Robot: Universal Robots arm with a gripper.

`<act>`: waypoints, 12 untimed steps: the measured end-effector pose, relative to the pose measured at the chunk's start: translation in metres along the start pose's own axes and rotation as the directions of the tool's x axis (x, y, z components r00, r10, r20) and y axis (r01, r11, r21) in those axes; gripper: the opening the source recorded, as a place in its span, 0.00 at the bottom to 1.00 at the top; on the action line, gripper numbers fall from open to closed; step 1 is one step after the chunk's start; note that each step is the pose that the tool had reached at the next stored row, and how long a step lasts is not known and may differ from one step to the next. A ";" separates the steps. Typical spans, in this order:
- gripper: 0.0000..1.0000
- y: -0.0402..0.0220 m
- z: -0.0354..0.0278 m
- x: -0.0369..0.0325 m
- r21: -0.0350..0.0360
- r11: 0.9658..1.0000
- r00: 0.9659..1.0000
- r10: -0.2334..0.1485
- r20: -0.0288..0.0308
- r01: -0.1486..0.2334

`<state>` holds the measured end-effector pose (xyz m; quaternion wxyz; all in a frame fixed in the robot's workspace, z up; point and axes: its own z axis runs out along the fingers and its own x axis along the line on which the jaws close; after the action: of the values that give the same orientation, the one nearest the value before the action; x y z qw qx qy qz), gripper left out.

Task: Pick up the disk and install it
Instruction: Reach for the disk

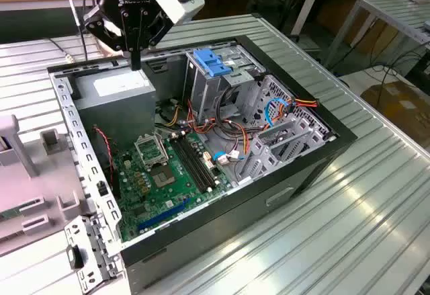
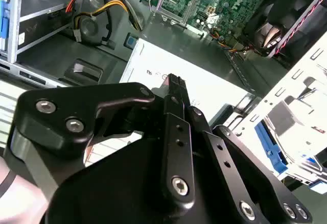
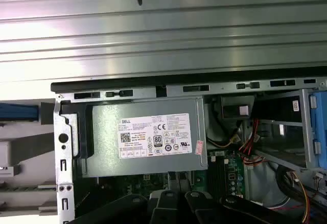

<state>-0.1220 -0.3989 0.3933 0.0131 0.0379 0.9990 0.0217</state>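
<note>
From my seat the gripper (image 1: 136, 58) hangs just above the power supply (image 1: 111, 97), at the far corner of the case (image 1: 295, 167). Its fingers (image 2: 174, 89) are clenched together on nothing; in the second wrist view they meet in one narrow black tip over the supply's white label. The case lies on its side on the ribbed table (image 1: 363, 201) with the open face up. I take that to be so an arm working from above can reach what is inside: the motherboard (image 1: 158, 174), the tangle of cables (image 1: 232, 130), and the drive cage (image 1: 222, 90). The cage stands just to the exterior view's right of the power supply. Its blue latch (image 1: 209, 61) faces the open side, where a gripper could get at it. The disk I cannot pick out for sure. In the first wrist view a blue strip (image 3: 18, 112) lies outside the case, beyond the power-supply end, and I judge it may be one of the disk's side rails. (The grey fixture (image 1: 27, 187) on the exterior view's left would be a sensible staging place.) By my reckoning the pick-up is not yet done: the gripper is empty and sits over the power supply, not over the cage or the fixture.
</note>
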 end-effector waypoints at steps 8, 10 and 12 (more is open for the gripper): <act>0.11 -0.0006 -0.0002 0.0086 0.000 1.000 1.000 0.000 0.000 0.000; 0.11 -0.0008 -0.0003 0.0103 0.000 1.000 1.000 0.000 0.000 0.000; 0.11 -0.0009 -0.0003 0.0123 0.000 1.000 1.000 0.000 0.000 0.000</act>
<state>-0.1343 -0.3989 0.3933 0.0131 0.0379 0.9990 0.0218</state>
